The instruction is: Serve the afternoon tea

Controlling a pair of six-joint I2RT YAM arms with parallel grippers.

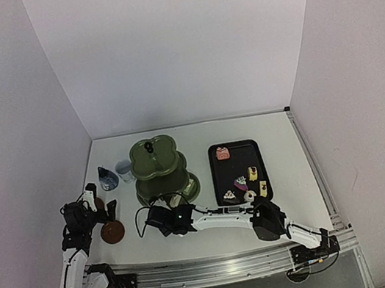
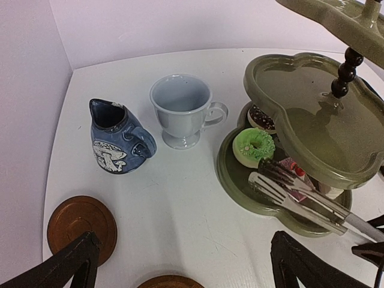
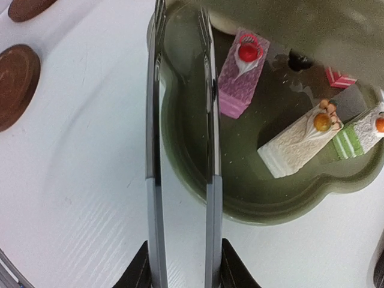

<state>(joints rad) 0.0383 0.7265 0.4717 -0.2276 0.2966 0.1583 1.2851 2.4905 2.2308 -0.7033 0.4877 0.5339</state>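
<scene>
The dark green three-tier stand [image 1: 158,166] stands mid-table. Its bottom tier [image 3: 270,210] holds a pink slice with a red cherry [image 3: 240,75], a white slice [image 3: 303,141], a green slice [image 3: 360,132], a green donut [image 2: 254,146] and a chocolate donut [image 2: 262,117]. My right gripper [image 1: 170,219] [image 3: 183,264] is shut on the metal tongs [image 3: 210,120], whose open, empty tips [image 2: 270,174] reach over the bottom tier beside the pink slice. My left gripper [image 1: 102,199] [image 2: 186,264] is open and empty, low over the table. The blue jug [image 2: 117,139] and white cup [image 2: 182,110] stand ahead of it.
The black tray [image 1: 238,172], right of the stand, holds several more pastries. Brown coasters lie near my left gripper [image 2: 81,225] [image 2: 168,281] and left of the tongs [image 3: 15,78]. White walls enclose the table on three sides.
</scene>
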